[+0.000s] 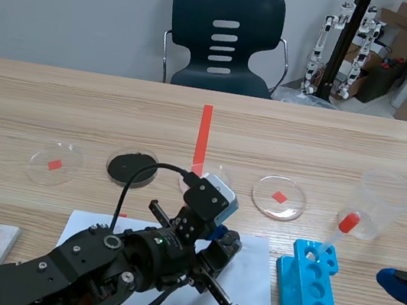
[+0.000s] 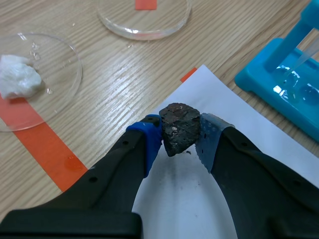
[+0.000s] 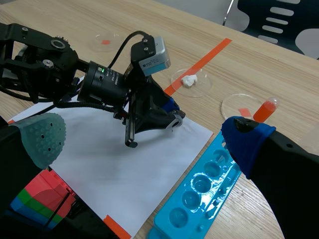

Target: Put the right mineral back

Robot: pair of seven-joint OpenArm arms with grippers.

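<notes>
Left end effector (image 2: 179, 137): found clenched on mineral (image 2: 178, 123).
Right end effector (image 3: 144, 140): found released.
Risk: mineral could be dropped in transit, being pinched on uneven faces.

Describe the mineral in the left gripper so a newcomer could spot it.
Find the white paper sheet near the table's front edge; near its far corner the left gripper is shut on a rough, charcoal-dark lump. The neighbouring white mineral lies loose in a glass dish.
</notes>
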